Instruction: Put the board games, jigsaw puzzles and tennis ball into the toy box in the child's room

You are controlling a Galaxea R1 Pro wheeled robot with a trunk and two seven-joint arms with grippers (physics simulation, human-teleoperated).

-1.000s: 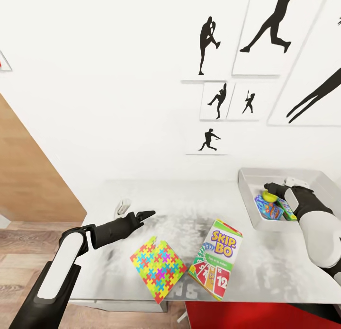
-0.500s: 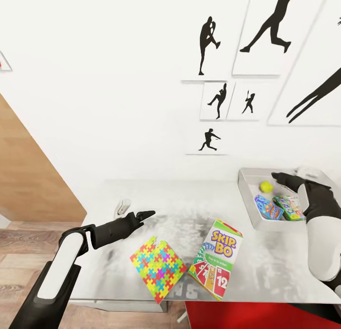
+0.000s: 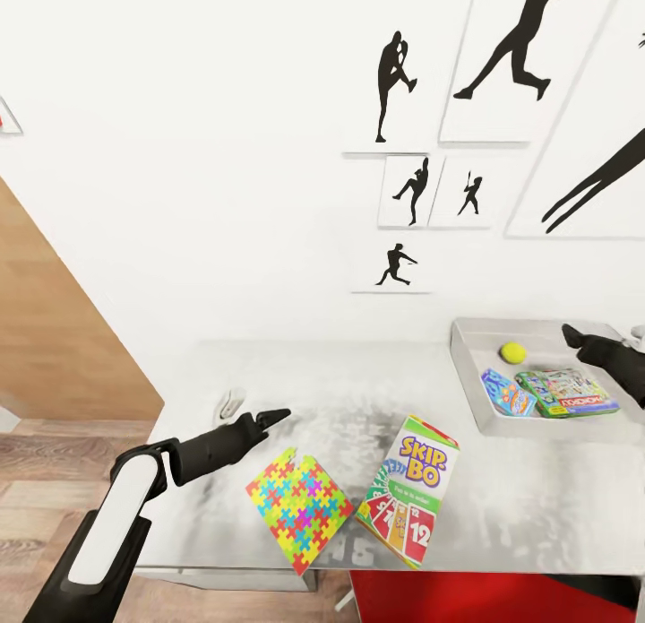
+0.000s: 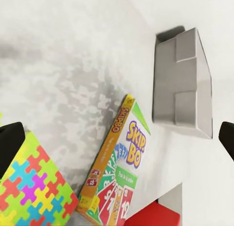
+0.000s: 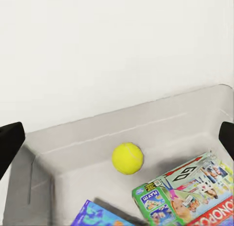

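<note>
Right pincer (image 3: 573,333) has withdrawn from the shallow light grey toy box (image 3: 466,350) to its far right rim, fingers spread wide, empty. Inside: small fuzzy yellow-green tennis ball (image 3: 511,351), flat green-edged game box (image 3: 568,393), smaller blue box (image 3: 505,393). On the mottled tabletop (image 3: 269,372): multicoloured interlocked jigsaw sheet (image 3: 298,508), printed "SKIP BO" box (image 3: 408,490). Left pincer (image 3: 279,415) hovers nearby, spread wide, empty.

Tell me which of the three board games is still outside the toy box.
The SKIP BO game, lying on the table beside the jigsaw puzzle; the blue and green-edged ones lie inside the toy box.
</note>
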